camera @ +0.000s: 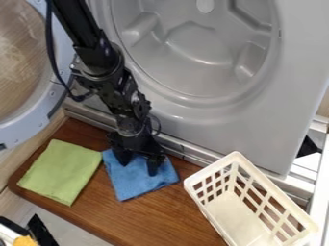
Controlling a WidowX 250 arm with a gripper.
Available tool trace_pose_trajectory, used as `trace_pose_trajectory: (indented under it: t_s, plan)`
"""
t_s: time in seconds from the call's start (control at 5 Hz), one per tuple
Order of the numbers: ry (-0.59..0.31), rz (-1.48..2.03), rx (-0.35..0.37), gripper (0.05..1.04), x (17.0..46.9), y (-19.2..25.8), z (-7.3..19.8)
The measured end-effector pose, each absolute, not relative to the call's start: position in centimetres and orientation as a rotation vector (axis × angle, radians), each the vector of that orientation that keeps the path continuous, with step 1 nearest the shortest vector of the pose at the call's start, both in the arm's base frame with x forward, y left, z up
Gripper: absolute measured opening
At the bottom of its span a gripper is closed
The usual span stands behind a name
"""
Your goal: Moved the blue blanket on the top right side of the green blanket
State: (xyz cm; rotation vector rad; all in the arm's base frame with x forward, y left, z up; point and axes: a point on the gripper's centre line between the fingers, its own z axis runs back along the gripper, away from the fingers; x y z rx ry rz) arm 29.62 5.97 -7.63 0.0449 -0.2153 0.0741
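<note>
The black gripper (139, 167) hangs over the upper part of the blue blanket (133, 184), its two fingers spread apart and pointing down at the cloth. Whether the fingertips touch the cloth I cannot tell. The blue blanket lies flat on the brown wooden board, partly covered from view by the gripper along its top edge. Just left of it is the green blanket (60, 171), folded flat and tilted. The green one's right corner comes up against the blue one's upper left edge, or very close to it.
A cream slatted basket (210, 214) stands on the right of the wooden board (152, 220). Behind the board rises a grey machine front (193, 126) with a round opening, and its round door (40, 115) is at the left. Black and yellow items sit at the bottom left corner.
</note>
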Motion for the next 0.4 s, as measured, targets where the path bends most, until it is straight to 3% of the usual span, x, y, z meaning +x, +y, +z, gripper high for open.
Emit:
trace_pose_trajectory:
  t_s: [0.4]
  plan:
    - [-0.212, 0.074, 0.027, 0.999, 29.34, 5.69, -7.6]
